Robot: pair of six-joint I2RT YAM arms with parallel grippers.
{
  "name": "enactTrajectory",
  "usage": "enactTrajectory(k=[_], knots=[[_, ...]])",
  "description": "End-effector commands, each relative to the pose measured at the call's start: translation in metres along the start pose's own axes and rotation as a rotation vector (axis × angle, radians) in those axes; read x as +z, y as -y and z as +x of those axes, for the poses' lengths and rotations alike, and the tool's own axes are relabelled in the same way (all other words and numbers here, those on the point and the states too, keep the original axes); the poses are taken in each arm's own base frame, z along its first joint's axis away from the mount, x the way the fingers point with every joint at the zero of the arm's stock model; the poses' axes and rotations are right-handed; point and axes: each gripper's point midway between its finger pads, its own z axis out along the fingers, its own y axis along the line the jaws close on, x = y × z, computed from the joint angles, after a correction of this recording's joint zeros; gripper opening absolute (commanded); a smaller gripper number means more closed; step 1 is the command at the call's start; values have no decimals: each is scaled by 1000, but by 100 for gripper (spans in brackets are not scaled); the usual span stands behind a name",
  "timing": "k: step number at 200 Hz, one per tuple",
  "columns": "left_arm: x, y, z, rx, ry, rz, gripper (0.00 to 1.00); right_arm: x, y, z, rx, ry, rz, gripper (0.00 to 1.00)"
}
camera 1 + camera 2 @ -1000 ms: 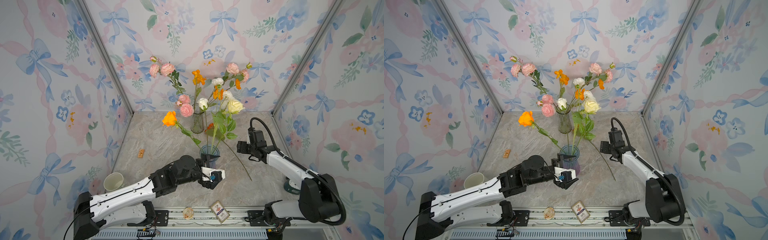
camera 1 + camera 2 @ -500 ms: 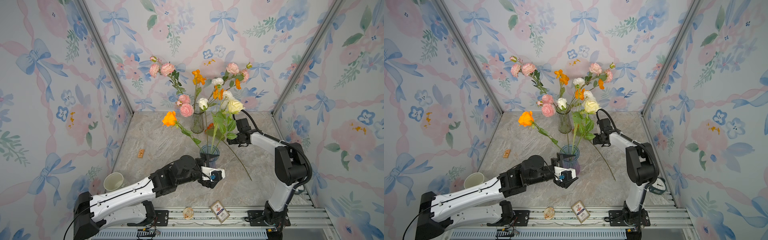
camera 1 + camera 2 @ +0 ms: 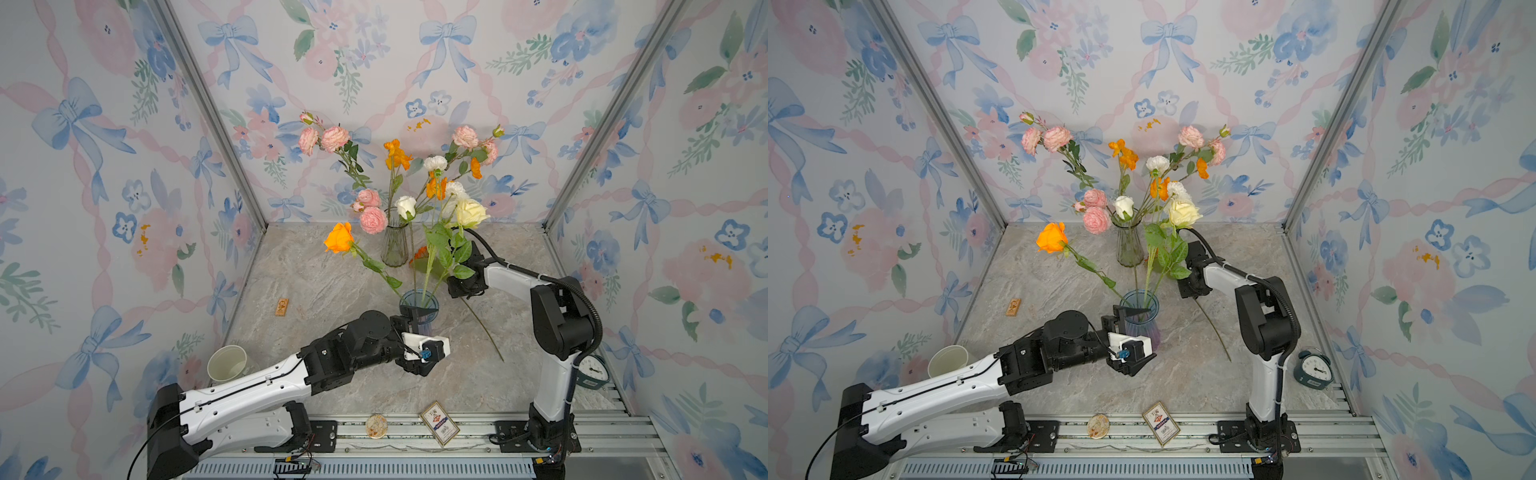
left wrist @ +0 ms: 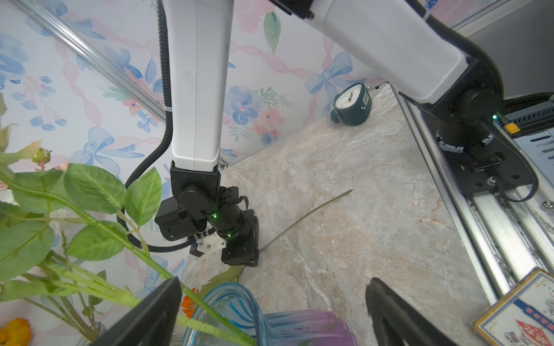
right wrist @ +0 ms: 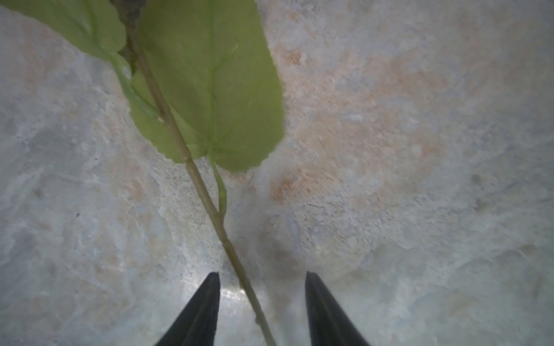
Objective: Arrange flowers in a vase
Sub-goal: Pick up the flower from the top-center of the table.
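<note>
my right black claw is apart around the thin green flower stem, low in the frame, ready to pinch it; my left claw is wide apart by the blue glass vase

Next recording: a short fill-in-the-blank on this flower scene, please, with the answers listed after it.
1. The orange rose stands in the ___ vase, not the clear vase.
2. The right gripper has its jaws apart, one on each side of a loose ___ lying on the table.
3. The alarm clock stands near the ___ arm.

Missing words: blue; stem; right.
</note>
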Motion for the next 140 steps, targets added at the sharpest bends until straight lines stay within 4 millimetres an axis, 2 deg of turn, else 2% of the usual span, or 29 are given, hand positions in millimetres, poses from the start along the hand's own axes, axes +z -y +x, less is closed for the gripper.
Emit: enactTrajectory(k=[1,77,140], knots=[[-4,-6,0,10,4,-27,98,1,0,3,-9,-33,10,47],[-5,-9,0,7,4,-34,98,3,-10,4,-54,-45,4,35],[-6,-10,1,6,2,-36,98,5,-13,4,-62,-57,-6,31]])
